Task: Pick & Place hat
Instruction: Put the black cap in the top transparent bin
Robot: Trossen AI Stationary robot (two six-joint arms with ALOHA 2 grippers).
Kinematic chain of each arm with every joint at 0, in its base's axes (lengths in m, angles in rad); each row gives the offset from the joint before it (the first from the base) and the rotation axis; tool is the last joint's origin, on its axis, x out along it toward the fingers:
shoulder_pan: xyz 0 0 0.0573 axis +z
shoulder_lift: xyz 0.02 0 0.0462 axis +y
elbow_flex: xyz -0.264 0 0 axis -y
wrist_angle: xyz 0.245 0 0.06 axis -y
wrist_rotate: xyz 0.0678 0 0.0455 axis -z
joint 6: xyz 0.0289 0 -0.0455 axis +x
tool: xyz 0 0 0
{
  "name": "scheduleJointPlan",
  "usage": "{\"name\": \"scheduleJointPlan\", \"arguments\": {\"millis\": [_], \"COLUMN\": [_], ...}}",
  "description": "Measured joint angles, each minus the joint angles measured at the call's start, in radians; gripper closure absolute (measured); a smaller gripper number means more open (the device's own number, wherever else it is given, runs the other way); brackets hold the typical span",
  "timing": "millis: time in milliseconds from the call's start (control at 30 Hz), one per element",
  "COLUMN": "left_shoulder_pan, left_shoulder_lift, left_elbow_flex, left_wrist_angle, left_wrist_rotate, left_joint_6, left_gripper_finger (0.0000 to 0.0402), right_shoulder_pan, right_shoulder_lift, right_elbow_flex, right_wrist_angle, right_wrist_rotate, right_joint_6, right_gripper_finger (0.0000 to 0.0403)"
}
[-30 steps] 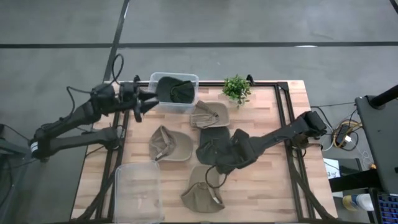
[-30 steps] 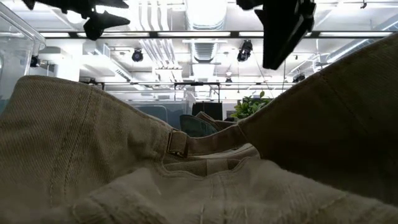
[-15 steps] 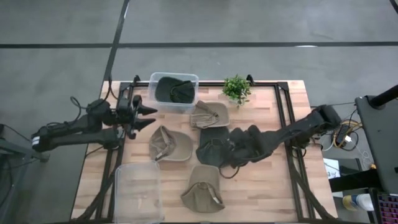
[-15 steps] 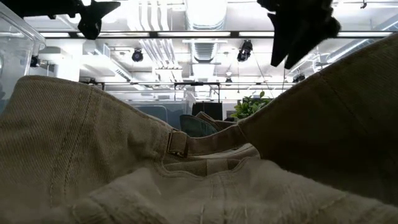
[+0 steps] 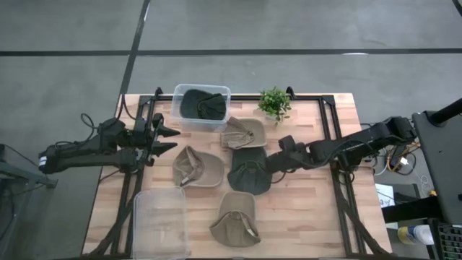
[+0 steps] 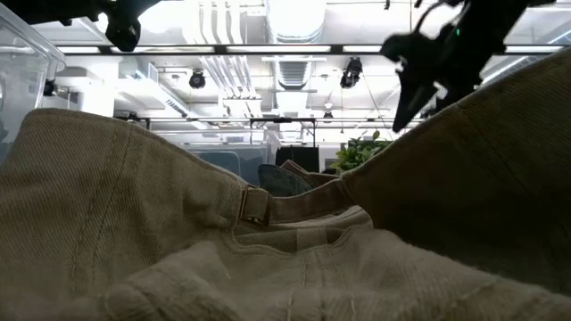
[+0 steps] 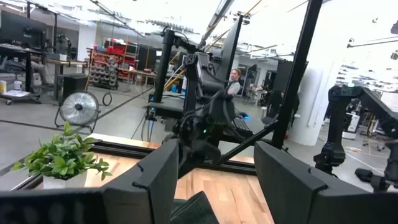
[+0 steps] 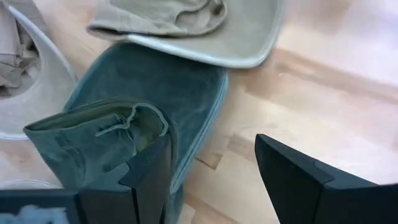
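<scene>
Moved: my right gripper [image 5: 278,160] retreated from the dark green soft suede cap [image 5: 247,173], fingers spread, empty.
Left gripper [image 5: 167,136]: open, waiting.
Handling: light, floppy; pinch the brim edge.

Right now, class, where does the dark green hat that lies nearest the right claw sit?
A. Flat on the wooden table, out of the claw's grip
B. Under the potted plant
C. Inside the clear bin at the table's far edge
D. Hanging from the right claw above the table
A: the dark green hat lies on the wooden table, and the right claw beside it is open, gripping nothing.
</scene>
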Motion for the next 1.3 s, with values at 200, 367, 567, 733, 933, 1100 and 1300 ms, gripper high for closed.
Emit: {"name": "scheduleJointPlan", "arguments": {"millis": [200, 367, 567, 733, 933, 1100, 1300], "left_shoulder_pan": [0.000, 0.000, 0.000, 0.000, 0.000, 0.000, 0.000], "left_shoulder_lift": [0.000, 0.000, 0.001, 0.001, 0.003, 0.003, 0.009], "left_elbow_flex": [0.000, 0.000, 0.000, 0.000, 0.000, 0.000, 0.000], "left_wrist_angle": [0.005, 0.005, 0.003, 0.000, -0.002, -0.003, -0.007], "left_wrist_rotate": [0.000, 0.000, 0.000, 0.000, 0.000, -0.001, -0.020], "left_joint_6": [0.004, 0.004, 0.005, 0.005, 0.004, -0.001, -0.013], "left_gripper_finger": [0.0200, 0.0200, 0.0200, 0.0200, 0.0200, 0.0200, 0.0200], "right_shoulder_pan": [-0.047, -0.075, -0.095, -0.103, -0.104, -0.105, -0.105], "right_shoulder_lift": [0.044, 0.082, 0.151, 0.214, 0.240, 0.220, 0.159], "right_elbow_flex": [-0.068, -0.070, -0.070, -0.059, -0.044, -0.031, -0.017], "right_wrist_angle": [0.182, 0.182, 0.255, 0.277, 0.279, 0.281, 0.259], "right_wrist_rotate": [-0.068, -0.076, -0.141, -0.159, -0.161, -0.158, -0.166], "right_joint_6": [-0.034, -0.048, -0.073, -0.105, -0.141, -0.205, -0.254], "right_gripper_finger": [0.0177, 0.0177, 0.0177, 0.0186, 0.0274, 0.0379, 0.0391]}}
